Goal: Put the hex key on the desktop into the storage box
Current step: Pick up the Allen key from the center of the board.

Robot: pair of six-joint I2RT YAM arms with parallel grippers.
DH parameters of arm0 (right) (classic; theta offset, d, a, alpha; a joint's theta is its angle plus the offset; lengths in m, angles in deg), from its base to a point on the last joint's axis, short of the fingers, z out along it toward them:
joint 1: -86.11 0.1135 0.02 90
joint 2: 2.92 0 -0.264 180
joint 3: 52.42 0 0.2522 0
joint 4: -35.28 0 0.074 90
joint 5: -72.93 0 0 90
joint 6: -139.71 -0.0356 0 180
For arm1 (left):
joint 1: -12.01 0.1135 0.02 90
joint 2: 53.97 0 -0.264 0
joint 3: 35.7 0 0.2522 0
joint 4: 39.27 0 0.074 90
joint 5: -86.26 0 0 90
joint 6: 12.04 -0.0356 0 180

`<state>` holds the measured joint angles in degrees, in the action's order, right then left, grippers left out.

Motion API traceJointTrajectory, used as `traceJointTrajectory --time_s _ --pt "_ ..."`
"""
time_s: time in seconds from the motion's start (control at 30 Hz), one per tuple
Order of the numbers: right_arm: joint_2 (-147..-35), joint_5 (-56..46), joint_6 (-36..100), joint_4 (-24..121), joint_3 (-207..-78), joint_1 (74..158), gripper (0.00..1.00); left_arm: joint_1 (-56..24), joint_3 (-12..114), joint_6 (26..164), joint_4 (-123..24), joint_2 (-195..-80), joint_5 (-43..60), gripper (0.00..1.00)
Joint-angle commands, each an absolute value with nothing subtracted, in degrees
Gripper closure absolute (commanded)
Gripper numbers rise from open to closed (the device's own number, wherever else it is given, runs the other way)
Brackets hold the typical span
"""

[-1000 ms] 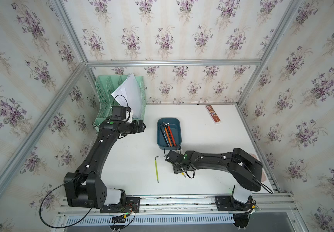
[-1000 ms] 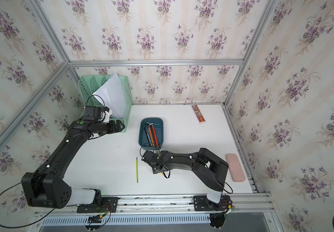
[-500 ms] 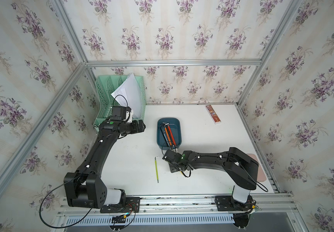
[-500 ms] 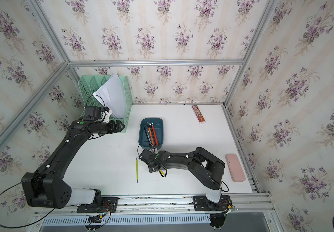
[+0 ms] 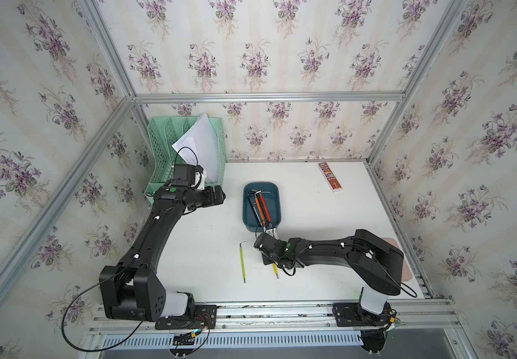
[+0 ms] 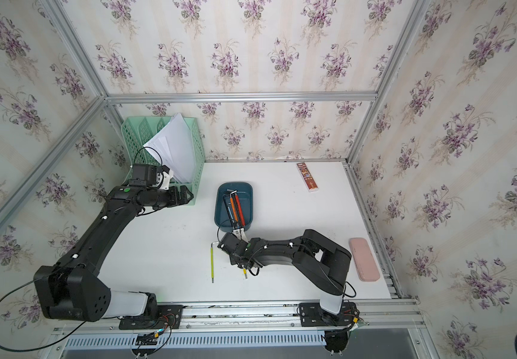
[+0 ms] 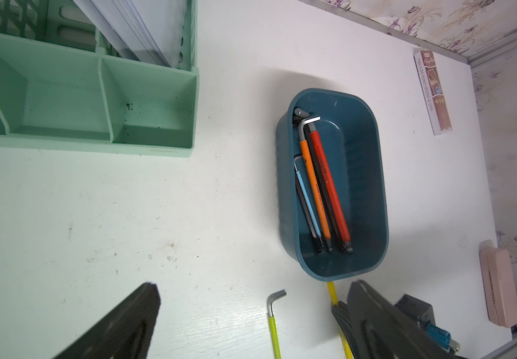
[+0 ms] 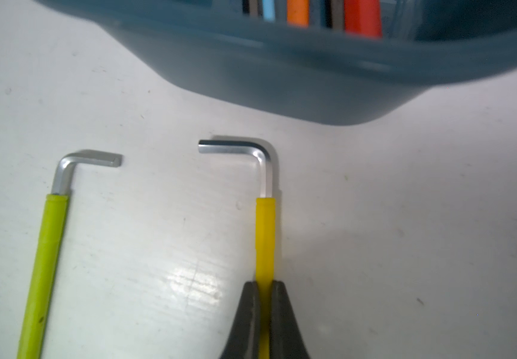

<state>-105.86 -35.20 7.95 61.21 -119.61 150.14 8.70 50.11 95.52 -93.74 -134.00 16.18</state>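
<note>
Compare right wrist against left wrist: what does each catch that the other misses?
Right wrist only: the right gripper shut on the sleeve of the yellow hex key. Left wrist only: the green file rack, the pink case, the whole interior of the storage box. Both: that box, the yellow key, the lime hex key, the desktop.

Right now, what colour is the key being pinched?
Yellow sleeve, bare silver bend. The hex key shows best in the right wrist view.
</note>
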Motion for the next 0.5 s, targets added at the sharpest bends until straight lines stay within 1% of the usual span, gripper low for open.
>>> traceJointTrajectory --time_s 0.0,0.27,0.47 --pt "-104.8 -31.0 7.3 74.3 -117.1 150.0 1.0 8.7 50.4 95.7 -93.9 -134.2 16.5 0.01" --pt "-97.3 -31.2 5.9 70.2 -115.2 149.9 1.0 8.7 50.0 95.4 -93.9 -133.9 15.3 0.01" --pt "-92.7 -32.4 5.2 69.3 -115.5 149.7 1.0 8.8 47.7 94.7 -91.0 -132.2 14.8 0.01"
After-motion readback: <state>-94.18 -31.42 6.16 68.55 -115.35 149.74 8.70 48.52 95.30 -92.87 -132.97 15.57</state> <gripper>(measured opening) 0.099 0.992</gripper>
